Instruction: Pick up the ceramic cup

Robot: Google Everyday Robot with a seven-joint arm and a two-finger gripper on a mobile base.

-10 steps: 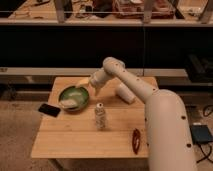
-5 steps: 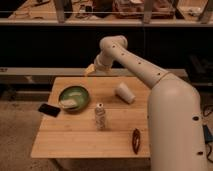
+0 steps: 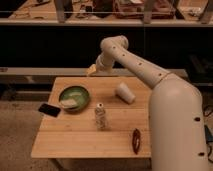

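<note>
One plain white tapered ceramic cup (image 3: 125,92) on its side, gripper (image 3: 92,69) hovering well apart, grip unclear.

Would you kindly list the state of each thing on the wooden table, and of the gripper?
Plain white ceramic cup: lying on its side, untouched.
Small patterned white-capped bottle: upright.
Round green bowl: upright, something pale inside.
Flat black phone: lying flat.
Gripper: above the wooden table's far edge, clear of the cup.

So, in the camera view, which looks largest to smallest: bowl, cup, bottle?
1. bowl
2. cup and bottle: about alike, and the bottle is nearer, so unranked.
The gripper is above the table's far edge, left of the cup.
</note>
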